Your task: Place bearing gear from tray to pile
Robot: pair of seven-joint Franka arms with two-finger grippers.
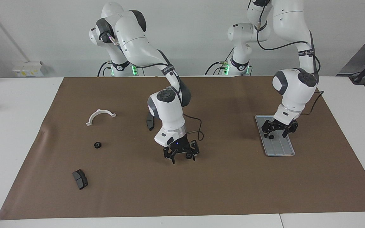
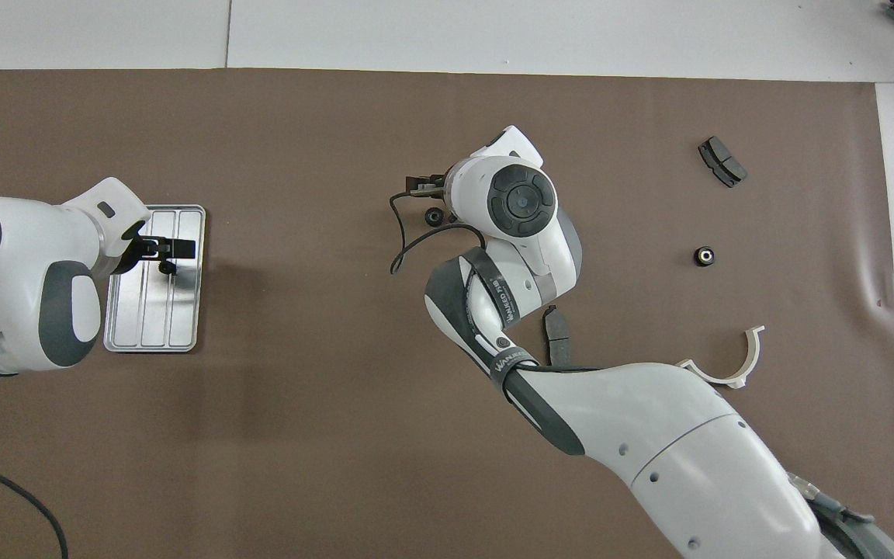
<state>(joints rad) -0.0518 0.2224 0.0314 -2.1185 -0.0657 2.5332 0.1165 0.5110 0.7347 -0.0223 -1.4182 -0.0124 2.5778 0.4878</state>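
Brown mat: tray, 1 bearing gear straddled by left gripper, spread wide for pickup; right gripper likewise over mid-mat gear.

White table, brown mat, tray, white bracket, brake pads, bearing gears

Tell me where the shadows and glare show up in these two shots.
Facing view: soft, diffuse shadows on the brown mat under each arm, no hard edges. Overhead view: a broad faint shadow beside the tray, whose metal shows a mild sheen, not blown out; the right arm's shell hides part of the mat.
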